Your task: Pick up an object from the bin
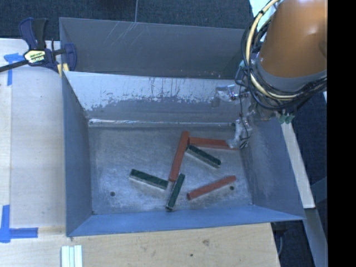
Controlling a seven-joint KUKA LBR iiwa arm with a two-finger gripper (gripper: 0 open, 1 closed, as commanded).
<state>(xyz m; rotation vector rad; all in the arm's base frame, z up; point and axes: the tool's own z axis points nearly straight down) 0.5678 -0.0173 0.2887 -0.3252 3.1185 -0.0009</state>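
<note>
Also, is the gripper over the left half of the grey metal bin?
No, the gripper hangs at the bin's right side, by the end of a red-brown flat stick.

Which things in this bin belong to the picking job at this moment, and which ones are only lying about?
Belonging to the job:
claw
short red bar, its right end next to the claw
grey bin

Only lying about:
long red bar
lower red bar
middle green bar
left green bar
front green bar
</note>
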